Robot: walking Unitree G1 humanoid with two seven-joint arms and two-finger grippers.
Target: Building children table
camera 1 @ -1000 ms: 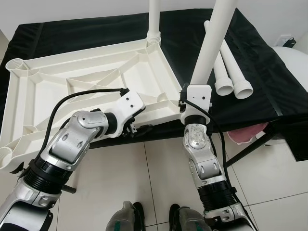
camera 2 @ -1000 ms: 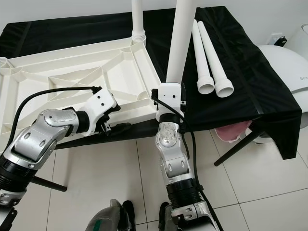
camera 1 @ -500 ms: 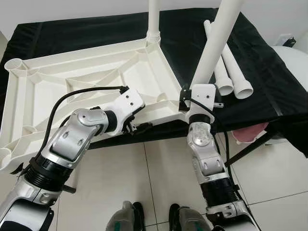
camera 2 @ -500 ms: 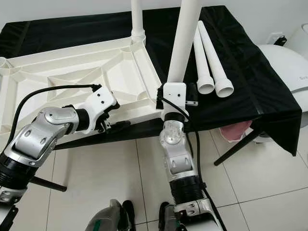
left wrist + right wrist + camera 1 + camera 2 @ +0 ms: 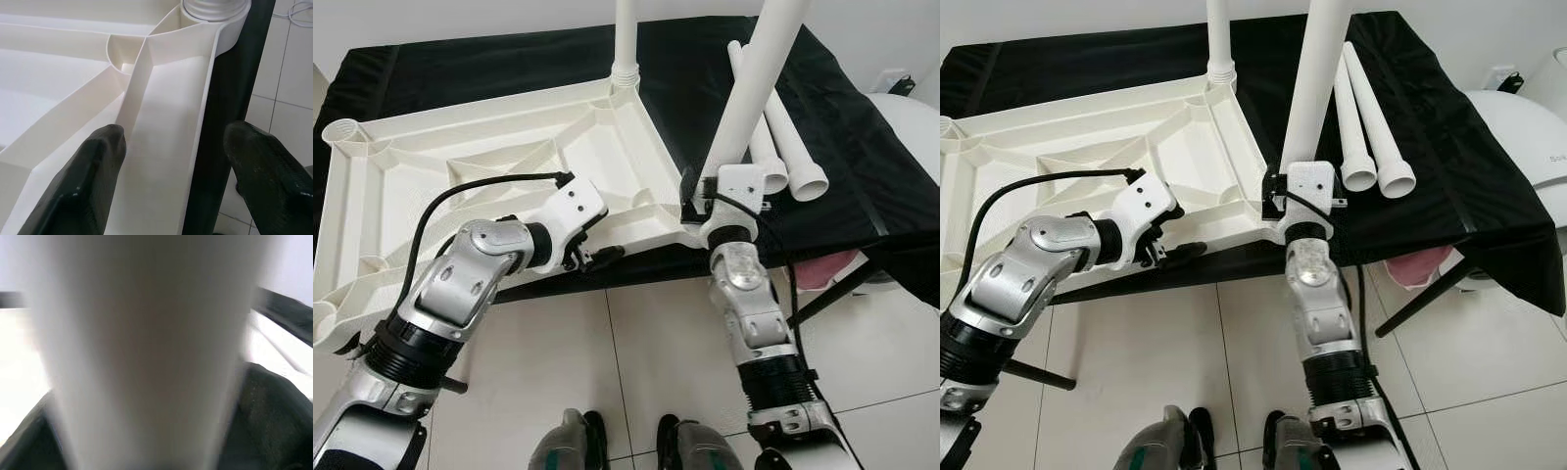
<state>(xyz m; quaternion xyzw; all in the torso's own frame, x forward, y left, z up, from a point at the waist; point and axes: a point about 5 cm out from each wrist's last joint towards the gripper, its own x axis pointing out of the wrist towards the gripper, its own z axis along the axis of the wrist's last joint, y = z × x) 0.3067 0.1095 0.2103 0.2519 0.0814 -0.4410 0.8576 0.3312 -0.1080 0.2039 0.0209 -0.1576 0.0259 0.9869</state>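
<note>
The tabletop (image 5: 489, 157) lies upside down on the black table (image 5: 862, 176). The left gripper (image 5: 171, 161) has its fingers (image 5: 88, 181) spread across the tabletop's near rim. The right gripper (image 5: 705, 191) has its fingers pinching a leg (image 5: 754, 78) upright at the near corner.

A table draped in a black cloth (image 5: 862, 166) fills the upper part of the frame, its front edge running across the middle and its cloth hanging down at the right. A dark leg (image 5: 822, 299) slants out from under its lower right corner onto the pale tiled floor (image 5: 636, 362). Directly on the cloth, filling the left and centre, lies a white moulded tabletop (image 5: 411, 186), underside up, showing ribs and round corner sockets; its near edge lies just inside the table's front. Towards the upper right, two loose white tube legs (image 5: 793, 157) lie side by side on the cloth, touching each other, their flared ends pointing toward the front edge.
</note>
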